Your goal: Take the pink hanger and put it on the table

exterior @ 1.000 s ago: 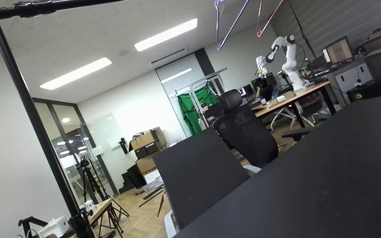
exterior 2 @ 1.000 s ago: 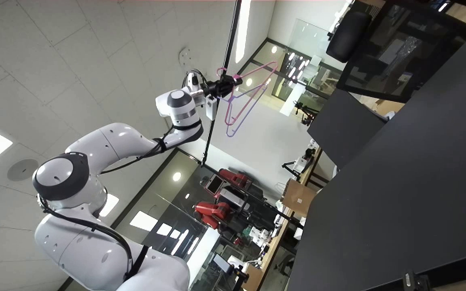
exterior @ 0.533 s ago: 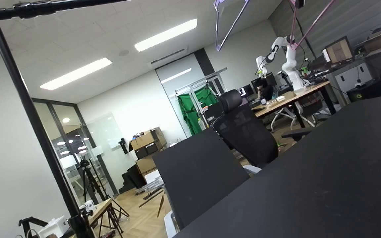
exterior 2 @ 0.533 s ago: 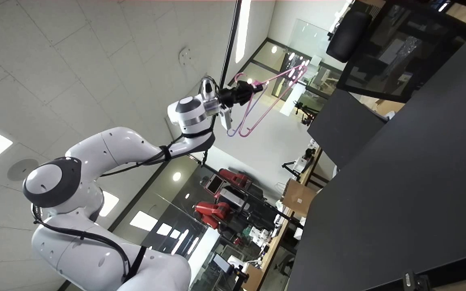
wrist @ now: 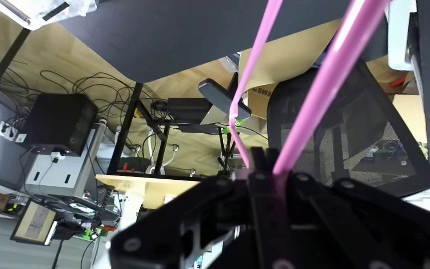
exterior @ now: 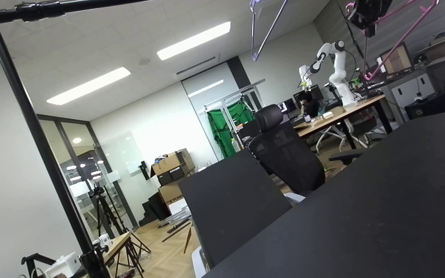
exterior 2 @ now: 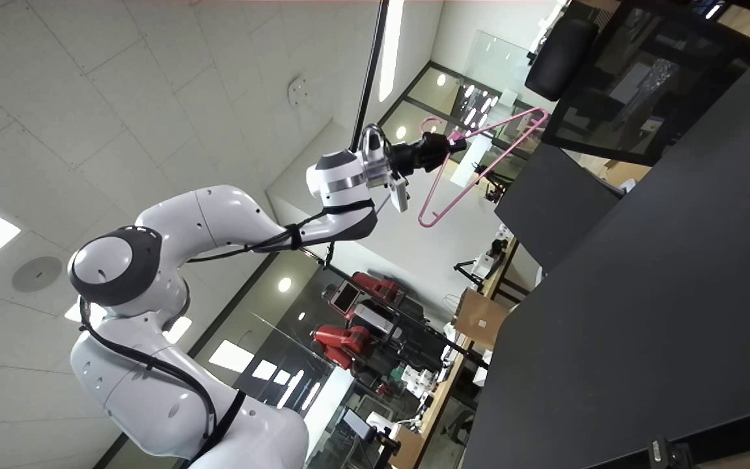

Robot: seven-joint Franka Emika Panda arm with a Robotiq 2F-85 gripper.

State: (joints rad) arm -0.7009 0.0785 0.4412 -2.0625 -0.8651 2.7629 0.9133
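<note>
The pink hanger (exterior 2: 472, 185) is in the air, held by my gripper (exterior 2: 459, 145) near its neck, just below the hook. The gripper is shut on it. In an exterior view the hanger (exterior: 402, 39) hangs tilted at the top right, partly cut off by the frame edge, with the gripper (exterior: 369, 30) beside its neck. In the wrist view the hanger's pink rods (wrist: 323, 86) run up from the shut gripper (wrist: 265, 155), whose fingertips stand close together. The black table (exterior 2: 609, 293) lies below and apart from the hanger; its top also shows in an exterior view (exterior: 361, 212).
A purple hanger (exterior: 270, 31) hangs at the top of an exterior view; the arm mostly hides it elsewhere. A black rail (exterior 2: 368, 75) and upright pole (exterior: 41, 133) form a rack. A black chair (exterior: 290, 156) and dark panel (exterior: 234, 204) stand by the table edge.
The arm has carried the pink hanger to the right in both exterior views, away from the rail and the purple hanger. The gripper has come into view at the top right. The grip has stayed shut.
</note>
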